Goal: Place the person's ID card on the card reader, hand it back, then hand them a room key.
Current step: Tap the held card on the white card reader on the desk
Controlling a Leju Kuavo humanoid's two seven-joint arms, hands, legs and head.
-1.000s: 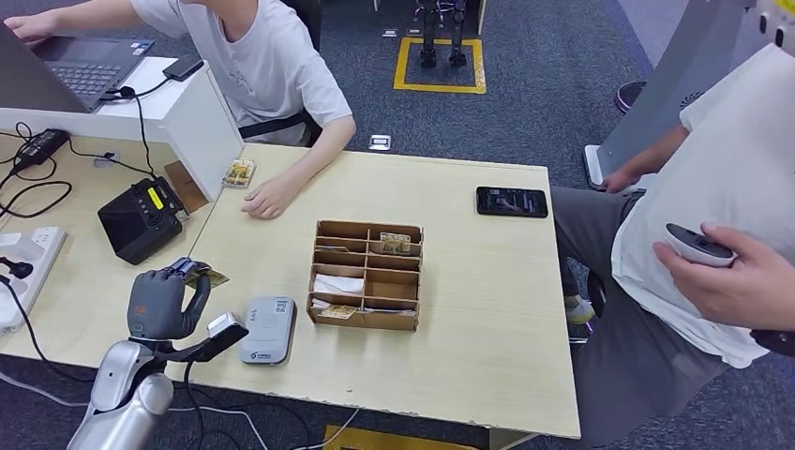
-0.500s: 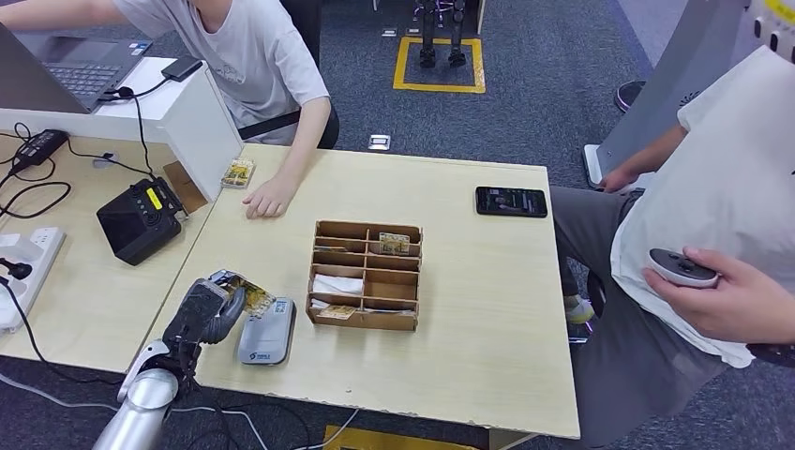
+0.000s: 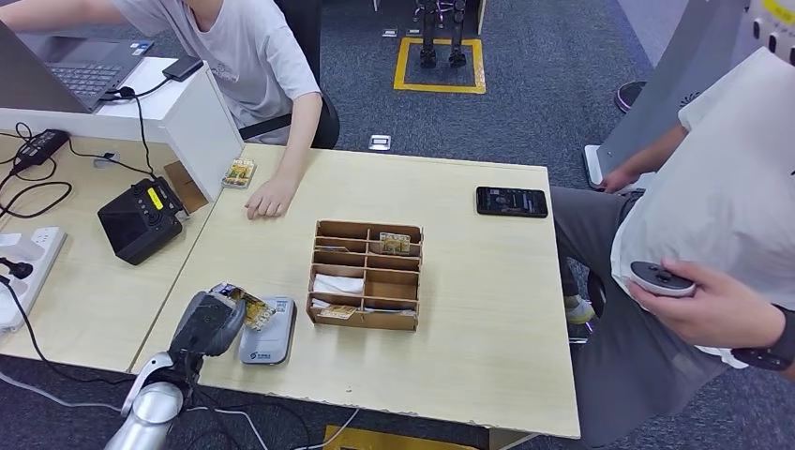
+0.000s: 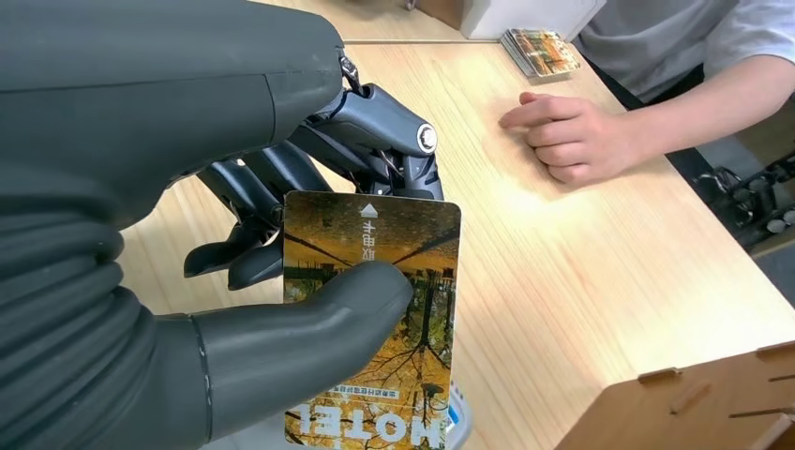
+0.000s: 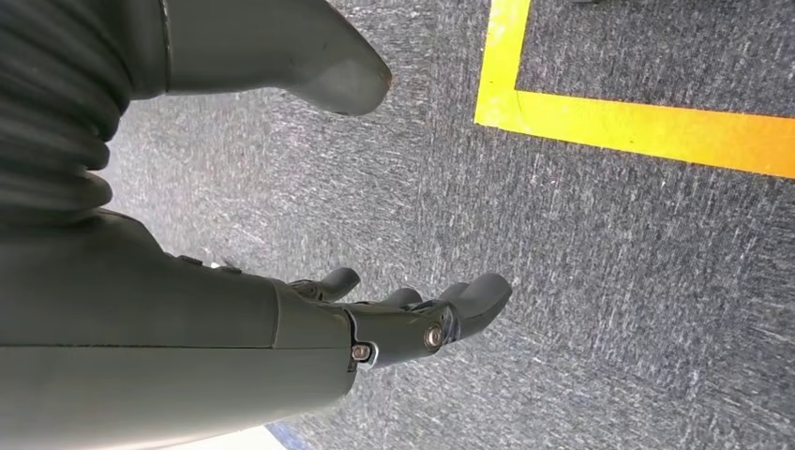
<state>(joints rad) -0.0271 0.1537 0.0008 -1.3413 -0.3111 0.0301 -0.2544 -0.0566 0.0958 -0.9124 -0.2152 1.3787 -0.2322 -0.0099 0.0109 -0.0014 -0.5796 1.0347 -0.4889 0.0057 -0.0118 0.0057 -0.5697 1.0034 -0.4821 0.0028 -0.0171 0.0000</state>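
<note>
Looks like a mock hotel front desk set up inside an office or robot lab. The light wood counter (image 3: 469, 309) has a card reader (image 3: 267, 330) and a little wooden organizer (image 3: 366, 275) with cards in its slots, and the card (image 4: 375, 309) reads HOTEL. Off to the side there's a laptop (image 3: 75, 58), a power strip (image 3: 28, 253) and loose cables. Grey carpet floor (image 3: 553, 84) with a yellow taped square (image 3: 441, 64), very test-area vibe.

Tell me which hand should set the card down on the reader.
Left. The left hand grips the card and hovers just beside the grey card reader. The right hand hangs open over the carpet, holding nothing.
</note>
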